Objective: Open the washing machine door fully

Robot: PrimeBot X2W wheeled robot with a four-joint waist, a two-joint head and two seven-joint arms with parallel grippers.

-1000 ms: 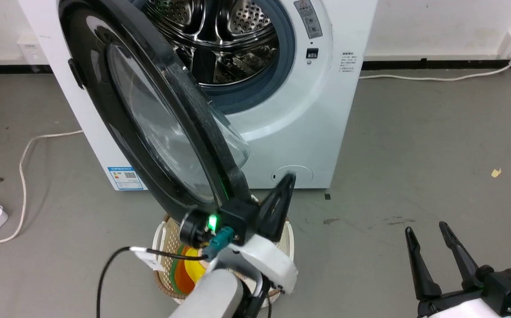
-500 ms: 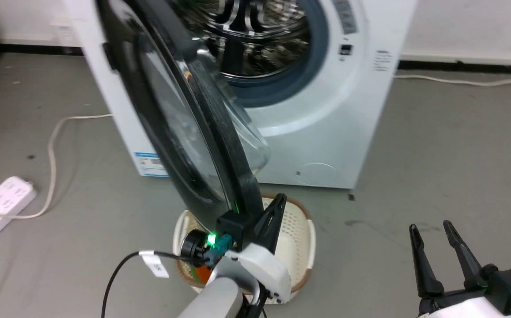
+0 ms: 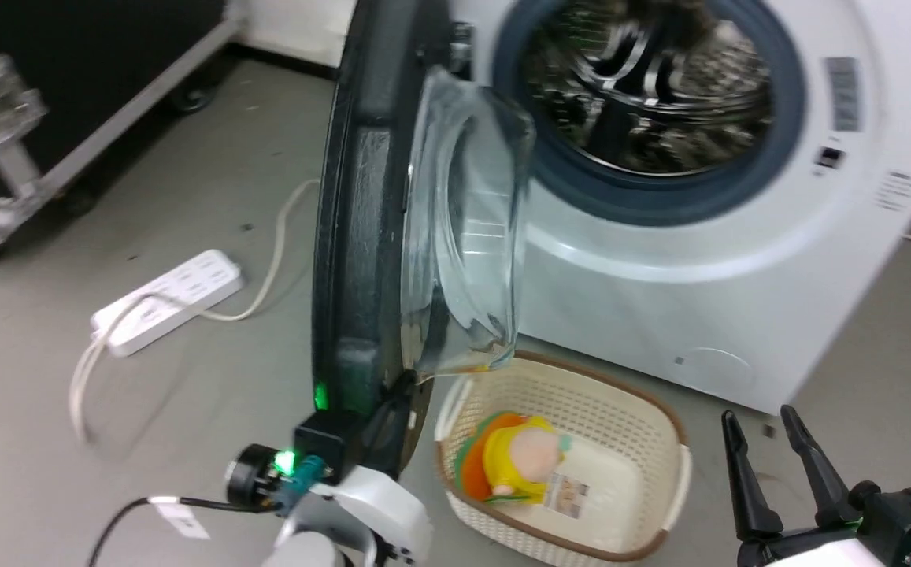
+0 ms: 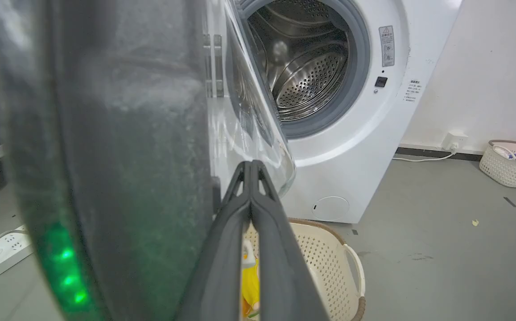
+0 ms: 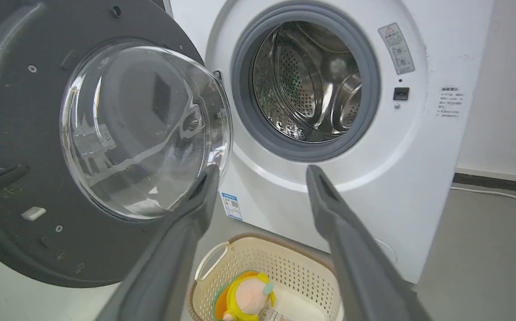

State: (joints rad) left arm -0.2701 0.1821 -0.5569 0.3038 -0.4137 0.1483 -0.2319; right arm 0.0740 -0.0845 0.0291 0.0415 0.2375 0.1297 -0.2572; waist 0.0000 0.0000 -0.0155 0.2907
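Grey floor (image 3: 148,197) all round, a little scuffed. There's a white power strip (image 3: 168,299) lying on it, its pale cable (image 3: 278,252) looping away. Black wheeled case (image 3: 69,63) at the far left. White wall (image 4: 494,67) behind, dark skirting (image 4: 427,151) along its foot, a socket (image 4: 454,139) just above. One cream basket (image 4: 507,171) sits by that wall, and another basket (image 3: 660,449) sits closer in.

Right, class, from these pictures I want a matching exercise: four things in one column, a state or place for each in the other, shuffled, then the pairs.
1. door
2. left gripper
3. right gripper
4. soft toy

A. lying in the basket
B. fingers apart
C. swung open
D. fingers pressed together

Pairs: 1-C, 2-D, 3-B, 4-A
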